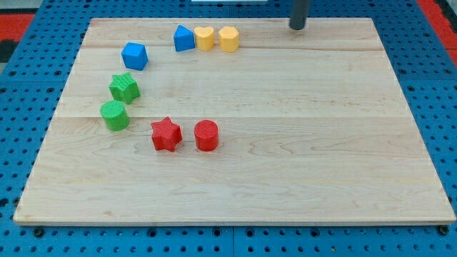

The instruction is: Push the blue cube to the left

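Observation:
A blue cube (134, 56) sits on the wooden board (300, 143) at the upper left. My tip (298, 27) is at the view's top edge, right of centre, far to the right of the blue cube and touching no block. A second blue block with a peaked top (184, 38) lies between the cube and my tip, at the left end of a short row.
A yellow heart (205, 38) and a yellow hexagon (228, 39) stand right of the peaked blue block. A green star (124, 88) and a green cylinder (114, 115) lie below the cube. A red star (166, 133) and a red cylinder (206, 135) sit lower, near the middle.

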